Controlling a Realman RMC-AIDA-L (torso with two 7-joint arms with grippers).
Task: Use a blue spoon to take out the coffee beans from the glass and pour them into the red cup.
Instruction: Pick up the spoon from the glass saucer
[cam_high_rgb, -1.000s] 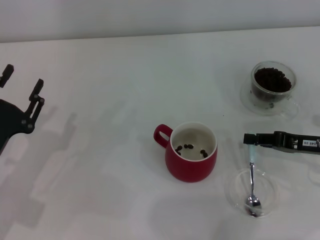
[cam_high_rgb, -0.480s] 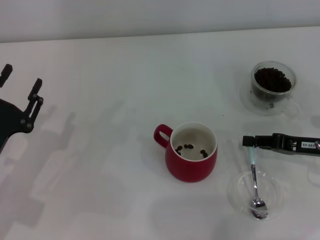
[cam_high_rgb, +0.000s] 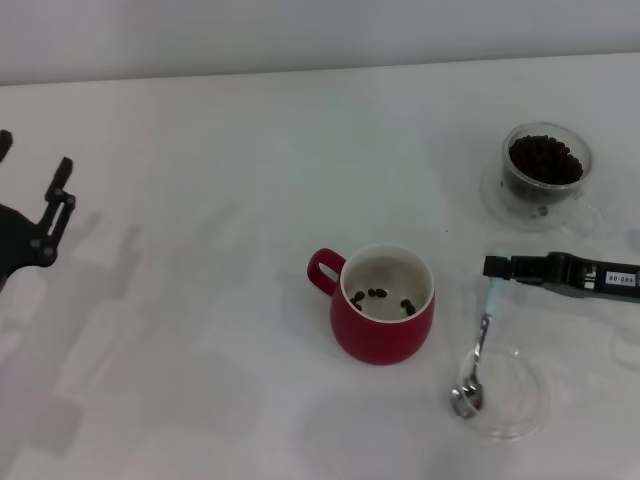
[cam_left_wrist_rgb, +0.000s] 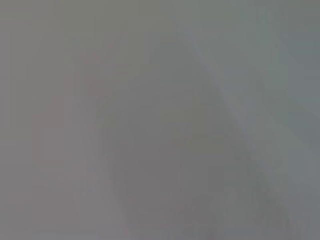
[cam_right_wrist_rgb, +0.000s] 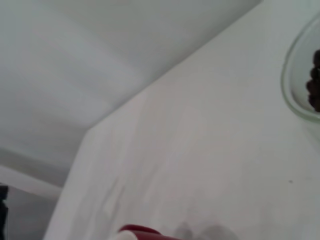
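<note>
— Where's your right gripper (cam_high_rgb: 494, 270)?
— Low, level, pinching the blue spoon (cam_high_rgb: 478, 350); bowl on the clear dish (cam_high_rgb: 520, 410), beside the red cup (cam_high_rgb: 383, 318).
— Room?
— Open white table (cam_high_rgb: 220, 230) leftward; your left gripper (cam_high_rgb: 30, 170) waits spread at the edge.

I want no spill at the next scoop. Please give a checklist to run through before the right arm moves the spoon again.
1. Right gripper holds spoon by its blue handle: ok.
2. Spoon bowl free of beans: cannot tell.
3. Spoon clear of the clear dish: not ok, its bowl hangs at the dish rim.
4. Glass upright, beans inside: ok.
5. Red cup upright, open: ok.
6. Left gripper away at the table's left: ok.
</note>
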